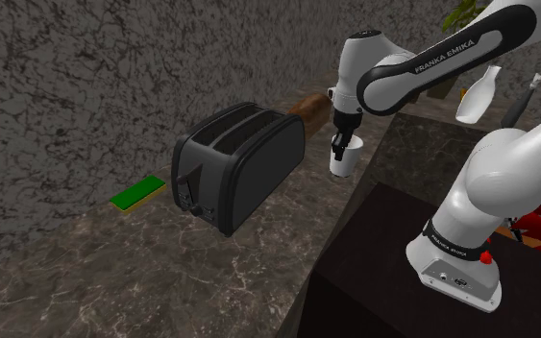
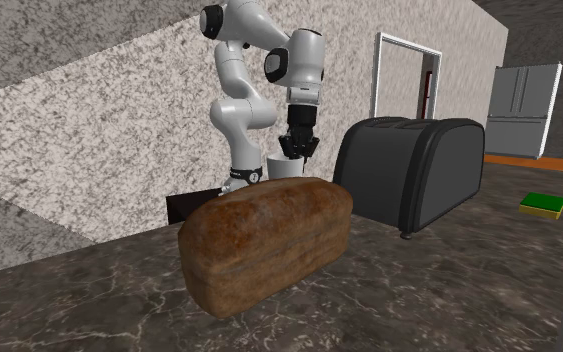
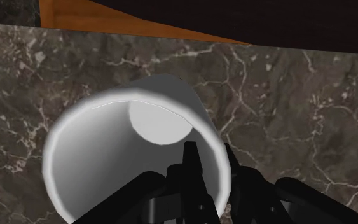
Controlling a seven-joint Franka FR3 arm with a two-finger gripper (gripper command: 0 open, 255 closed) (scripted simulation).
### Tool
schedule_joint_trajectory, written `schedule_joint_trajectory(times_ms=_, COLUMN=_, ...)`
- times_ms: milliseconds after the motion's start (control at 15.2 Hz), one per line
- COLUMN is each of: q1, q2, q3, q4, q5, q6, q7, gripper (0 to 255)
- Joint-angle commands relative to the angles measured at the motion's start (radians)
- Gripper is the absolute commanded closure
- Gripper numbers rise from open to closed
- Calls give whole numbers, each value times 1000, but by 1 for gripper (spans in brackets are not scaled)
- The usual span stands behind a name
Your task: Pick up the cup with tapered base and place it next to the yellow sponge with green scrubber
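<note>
A white cup (image 1: 346, 161) that narrows toward its base stands upright on the dark marble counter (image 1: 162, 278), between the black toaster (image 1: 239, 168) and the stand. My gripper (image 1: 341, 146) comes down on it from above and is shut on its rim. In the wrist view one finger (image 3: 189, 159) is inside the cup (image 3: 107, 153) and the other is outside its wall. The yellow sponge with a green top (image 1: 138, 194) lies flat by the wall, beyond the toaster. In the second exterior view the cup (image 2: 282, 168) shows behind the bread, and the sponge (image 2: 542, 204) lies at far right.
A brown bread loaf (image 2: 269, 240) lies on the counter by the toaster (image 2: 414, 170) and close to the cup. The black stand (image 1: 403, 259) borders the counter at the shoulder view's right. A speckled wall (image 1: 86, 86) runs behind the counter.
</note>
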Motion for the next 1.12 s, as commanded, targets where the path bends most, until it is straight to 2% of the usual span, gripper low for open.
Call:
schedule_joint_trajectory(times_ms=0, q1=0, q2=0, q3=0, q4=0, q5=0, q6=0, q7=0, gripper=255)
schedule_joint_trajectory(times_ms=1056, q1=10, q2=-116, q3=1, q4=148, q5=21, q6=-262, q7=-28, gripper=255)
